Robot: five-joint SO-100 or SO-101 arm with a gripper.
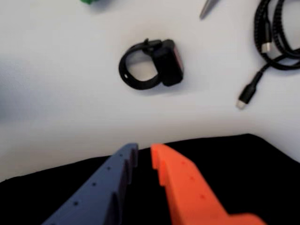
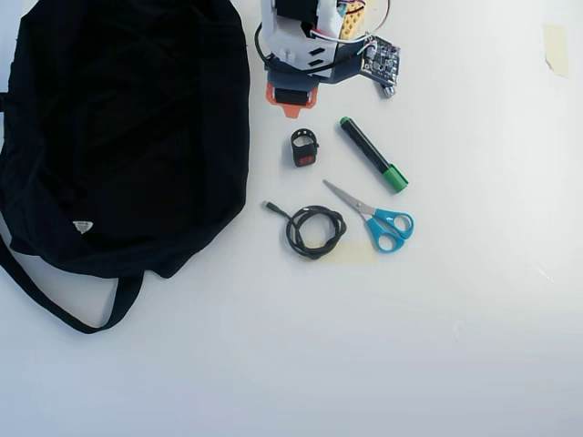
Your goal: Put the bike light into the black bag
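so the small black bike light with its red lens and loop strap [image 1: 157, 63] lies untouched on the white counter [image 2: 455, 346], just beside the green-capped marker [image 2: 373, 155] and above the coiled black cable [image 2: 314, 229] in the overhead view; the blue and orange fingers [image 1: 144, 154] stand nearly closed, holding nothing (they hover short of it); the large black fabric bag [image 2: 127, 127] lies well to the left; likely best to widen the fingers first, then descend squarely over the block rather than the floppy strap.
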